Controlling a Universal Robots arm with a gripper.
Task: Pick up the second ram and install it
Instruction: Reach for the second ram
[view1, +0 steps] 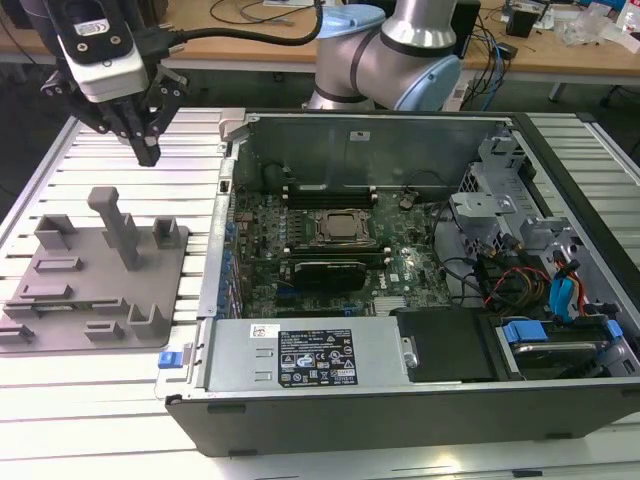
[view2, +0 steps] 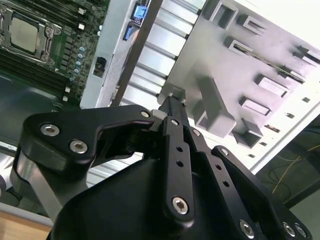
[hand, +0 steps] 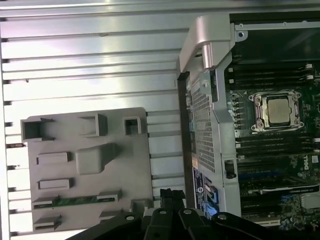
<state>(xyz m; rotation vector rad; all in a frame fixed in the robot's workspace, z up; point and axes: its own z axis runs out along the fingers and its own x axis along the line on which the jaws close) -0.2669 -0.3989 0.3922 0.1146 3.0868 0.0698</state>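
Observation:
The second ram (hand: 75, 201) is a slim dark-green strip lying in a long slot of the grey tray (hand: 135, 165). In the second wrist view the ram (view2: 267, 62) appears as a thin dark line in that tray. In the exterior view my gripper (view1: 148, 152) hangs above the slatted table, just beyond the tray's (view1: 60, 300) far edge. Its black fingers (view2: 172, 107) are pressed together with nothing between them. The ram lies on the far side of the tray from the gripper (hand: 167, 194).
An open computer case (view1: 400, 400) sits at the exterior view's right, holding the green motherboard (view1: 400, 270) with its metal CPU socket (view1: 343, 228) and black memory slots (view1: 325, 188). A tall grey post (view1: 118, 225) rises from the tray. Cables and drive bays (view1: 540, 270) fill the case's right end.

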